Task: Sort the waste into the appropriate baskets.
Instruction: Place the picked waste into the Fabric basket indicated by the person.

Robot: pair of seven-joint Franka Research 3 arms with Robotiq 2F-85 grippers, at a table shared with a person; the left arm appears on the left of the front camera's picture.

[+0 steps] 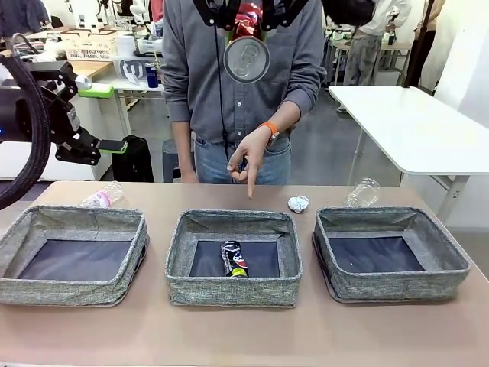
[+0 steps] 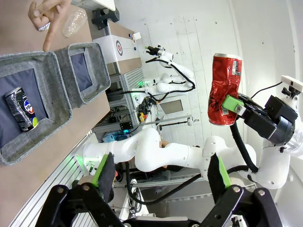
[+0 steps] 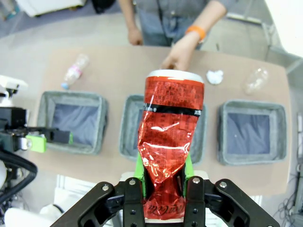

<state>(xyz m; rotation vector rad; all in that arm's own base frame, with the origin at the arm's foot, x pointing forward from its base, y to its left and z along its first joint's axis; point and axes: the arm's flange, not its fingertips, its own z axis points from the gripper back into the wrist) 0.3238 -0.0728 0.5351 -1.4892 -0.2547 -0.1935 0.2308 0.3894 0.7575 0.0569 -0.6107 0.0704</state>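
My right gripper (image 3: 163,177) is shut on a crumpled red drink can (image 3: 170,137), held high above the table over the middle basket (image 1: 229,290); the can's silver end (image 1: 246,60) faces the front camera. A dark printed can (image 1: 233,258) lies in that basket. The person's hand (image 1: 248,157) points a finger down at its far rim. My left gripper (image 1: 113,145) hangs open and empty at the left, above the table. One clear bottle (image 1: 103,196) lies behind the left basket (image 1: 61,290), another bottle (image 1: 362,191) behind the right basket, and a foil ball (image 1: 298,203) behind the gap between the middle and right baskets.
The person stands at the far edge behind the middle basket. The three baskets sit in a row across the table with narrow gaps between them. A bare strip of table runs along the near edge. A white table (image 1: 412,115) stands at the back right.
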